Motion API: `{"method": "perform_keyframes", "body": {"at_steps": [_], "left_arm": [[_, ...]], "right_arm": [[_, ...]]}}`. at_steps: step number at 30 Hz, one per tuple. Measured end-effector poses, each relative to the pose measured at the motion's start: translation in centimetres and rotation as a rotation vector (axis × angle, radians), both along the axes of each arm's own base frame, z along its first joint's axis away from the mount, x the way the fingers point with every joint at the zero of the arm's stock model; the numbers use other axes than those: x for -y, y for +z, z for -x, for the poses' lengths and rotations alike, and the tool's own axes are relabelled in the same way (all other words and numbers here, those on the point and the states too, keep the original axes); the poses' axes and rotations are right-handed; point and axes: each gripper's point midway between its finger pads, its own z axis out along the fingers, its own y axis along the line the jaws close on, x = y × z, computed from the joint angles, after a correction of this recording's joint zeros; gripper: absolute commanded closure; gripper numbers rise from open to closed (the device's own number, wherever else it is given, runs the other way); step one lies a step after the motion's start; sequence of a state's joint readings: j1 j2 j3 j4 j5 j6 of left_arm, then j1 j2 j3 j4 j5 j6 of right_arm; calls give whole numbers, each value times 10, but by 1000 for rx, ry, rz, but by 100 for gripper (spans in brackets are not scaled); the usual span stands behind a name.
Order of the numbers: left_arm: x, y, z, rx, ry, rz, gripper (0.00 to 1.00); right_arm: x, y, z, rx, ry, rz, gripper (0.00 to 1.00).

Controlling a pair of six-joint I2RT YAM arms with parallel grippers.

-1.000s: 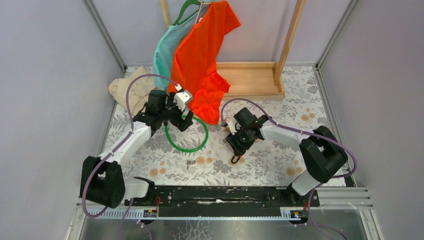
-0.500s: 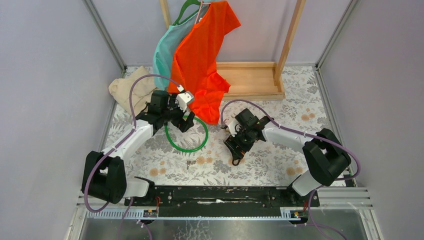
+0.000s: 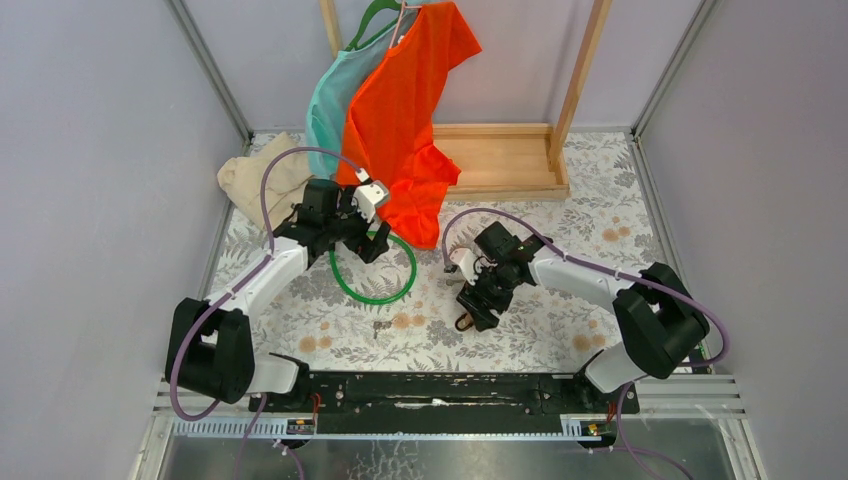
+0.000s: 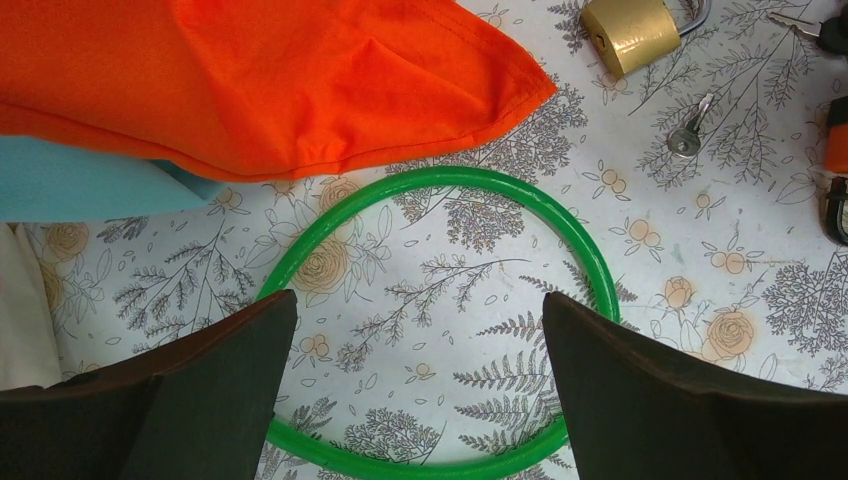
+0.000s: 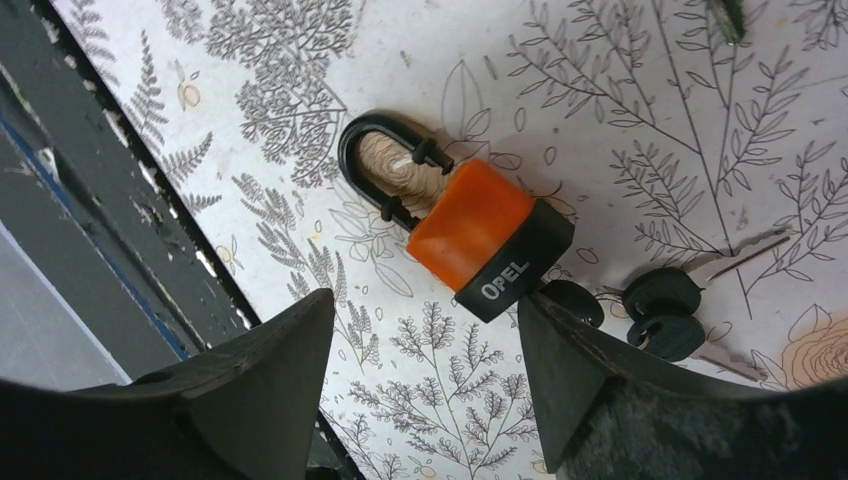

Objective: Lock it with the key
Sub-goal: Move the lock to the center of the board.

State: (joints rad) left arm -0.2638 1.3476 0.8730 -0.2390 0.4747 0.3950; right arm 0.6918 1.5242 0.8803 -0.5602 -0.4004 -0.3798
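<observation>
An orange-bodied lock [image 5: 470,225] with a black loop and a black end marked OPEL lies on the floral table. It looks like a padlock with its shackle closed. A bunch of black-headed keys [image 5: 660,310] lies against its black end. My right gripper [image 5: 425,300] is open and hovers just above it, empty; in the top view [image 3: 480,305] it hides most of the lock. A brass padlock [image 4: 630,30] and a small bare key [image 4: 690,135] lie farther back. My left gripper [image 4: 420,300] is open and empty over a green ring [image 4: 590,270].
An orange shirt [image 3: 405,120] and a teal shirt [image 3: 335,100] hang from a wooden rack [image 3: 505,160] at the back. Beige cloth [image 3: 255,180] lies at the back left. The black front rail [image 5: 120,240] is close to the right gripper.
My right gripper has moved toward the table's front edge and now sits over the orange lock. The left arm has barely moved.
</observation>
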Motion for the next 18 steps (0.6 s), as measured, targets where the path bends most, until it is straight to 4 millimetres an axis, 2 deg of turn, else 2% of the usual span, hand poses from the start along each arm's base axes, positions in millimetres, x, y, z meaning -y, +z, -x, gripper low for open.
{"method": "perform_keyframes", "body": {"at_steps": [10, 13, 18], "left_arm": [[2, 0, 1, 0, -5, 0, 0], [2, 0, 1, 0, -5, 0, 0], [2, 0, 1, 0, -5, 0, 0]], "right_arm": [[1, 14, 20, -19, 152, -68, 27], [3, 14, 22, -19, 179, -72, 23], [1, 22, 15, 52, 218, -97, 16]]}}
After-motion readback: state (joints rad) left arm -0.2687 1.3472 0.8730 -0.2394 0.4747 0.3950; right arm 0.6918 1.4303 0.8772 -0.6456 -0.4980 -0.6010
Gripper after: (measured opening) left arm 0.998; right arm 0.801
